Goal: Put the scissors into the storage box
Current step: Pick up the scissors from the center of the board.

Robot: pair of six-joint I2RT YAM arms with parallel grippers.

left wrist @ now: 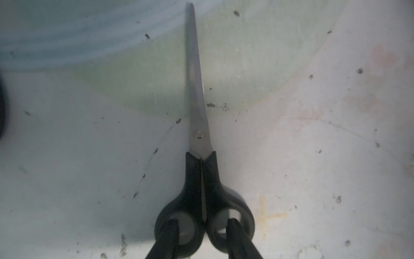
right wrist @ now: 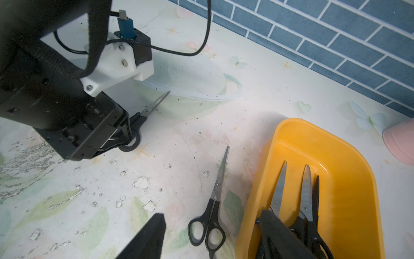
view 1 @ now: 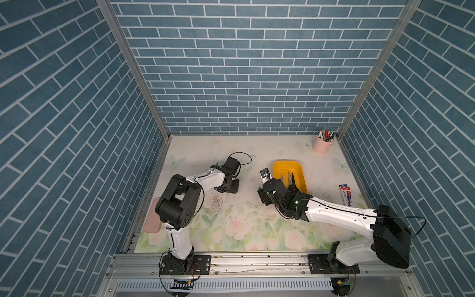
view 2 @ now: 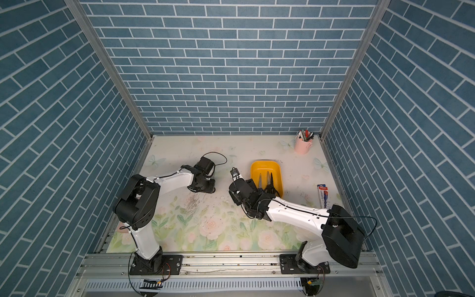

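Presently my left gripper [left wrist: 202, 222] had a finger in each loop of scissors [left wrist: 198, 101] flat on the mat [left wrist: 89, 157], jaws apart, not pinching; I judged it best to close squarely on the shanks before lifting to the box [right wrist: 313, 143], right gripper [right wrist: 214, 215] gaping empty at its rim.

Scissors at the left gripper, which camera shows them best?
Left wrist view: the scissors show tip to loops, with the left gripper at the handles. Right wrist view shows the blade and one loop; both top views hide them.
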